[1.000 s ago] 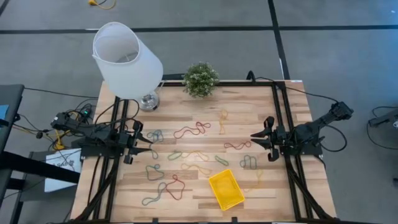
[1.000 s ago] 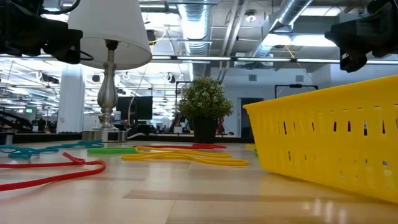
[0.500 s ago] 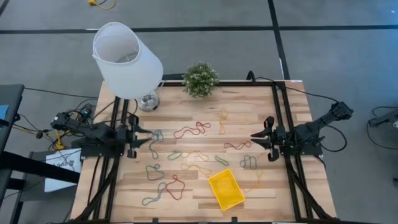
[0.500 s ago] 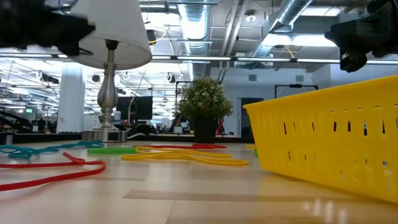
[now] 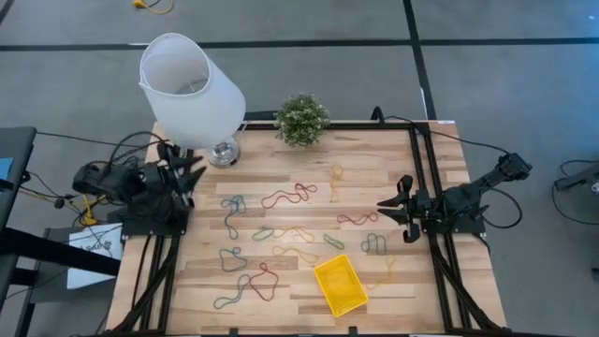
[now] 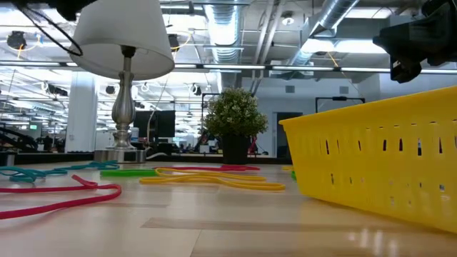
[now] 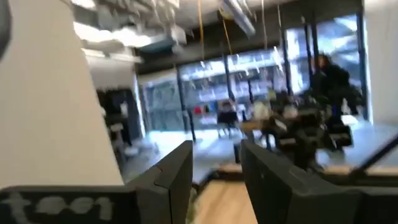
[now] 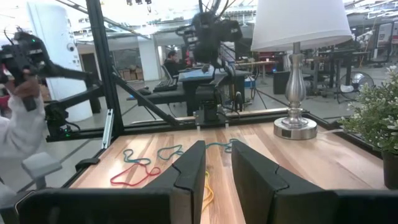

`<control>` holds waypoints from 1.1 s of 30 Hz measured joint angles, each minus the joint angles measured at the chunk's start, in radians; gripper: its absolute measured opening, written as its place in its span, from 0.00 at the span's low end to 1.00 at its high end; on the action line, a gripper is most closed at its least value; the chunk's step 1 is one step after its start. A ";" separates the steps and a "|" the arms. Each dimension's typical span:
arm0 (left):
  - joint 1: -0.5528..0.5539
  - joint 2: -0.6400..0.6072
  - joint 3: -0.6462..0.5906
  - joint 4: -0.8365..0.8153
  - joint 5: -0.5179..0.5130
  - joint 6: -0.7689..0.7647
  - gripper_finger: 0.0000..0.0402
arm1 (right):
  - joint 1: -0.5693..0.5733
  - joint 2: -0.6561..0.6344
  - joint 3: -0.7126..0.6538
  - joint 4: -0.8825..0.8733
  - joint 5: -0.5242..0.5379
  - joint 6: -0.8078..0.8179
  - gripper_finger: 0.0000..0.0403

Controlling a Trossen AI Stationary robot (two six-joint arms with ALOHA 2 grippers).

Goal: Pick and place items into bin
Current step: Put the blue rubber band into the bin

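Several thin loops lie flat on the wooden table: a red one (image 5: 288, 196), a grey-blue one (image 5: 232, 206), a yellow one (image 5: 335, 178), a small red one (image 5: 357, 218), a grey one (image 5: 374, 244) and more near the front left (image 5: 245, 281). The yellow bin (image 5: 340, 285) stands on the table near the front edge; it shows large in the low view (image 6: 378, 164). My left gripper (image 5: 189, 165) is open and empty, raised beside the lamp's base. My right gripper (image 5: 393, 208) is open and empty at the table's right, above the wood (image 8: 217, 177).
A white lamp (image 5: 192, 89) stands at the far left corner on a silver base (image 5: 223, 150). A small potted plant (image 5: 301, 119) stands at the far edge's middle. Black arm frames run along the left and right sides. A person shows beyond the table (image 8: 18, 124).
My left gripper has drawn back from the loops at the table's left middle, risen and swung toward the far left, next to the lamp's base. It has gone up out of the low view. The loops and the bin lie as before.
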State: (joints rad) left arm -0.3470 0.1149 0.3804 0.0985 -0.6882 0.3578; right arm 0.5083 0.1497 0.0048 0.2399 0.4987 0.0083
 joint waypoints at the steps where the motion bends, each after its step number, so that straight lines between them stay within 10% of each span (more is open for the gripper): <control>1: 0.000 0.033 0.036 -0.041 0.003 -0.039 0.31 | 0.000 0.000 0.000 0.000 0.000 0.000 0.18; 14: 0.109 0.544 0.194 -0.267 -0.236 -0.022 0.31 | 0.000 0.000 0.000 0.000 0.000 0.000 0.18; 25: 0.493 0.570 0.186 -0.309 0.309 -0.123 0.31 | 0.000 0.000 0.000 0.000 0.000 0.000 0.18; 33: 0.526 0.576 0.167 -0.337 0.537 -0.223 0.31 | 0.000 0.000 0.000 0.000 0.000 0.000 0.18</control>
State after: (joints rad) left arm 0.1786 0.6910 0.5472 -0.2387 -0.1515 0.1353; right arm 0.5079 0.1497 0.0046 0.2401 0.4988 0.0084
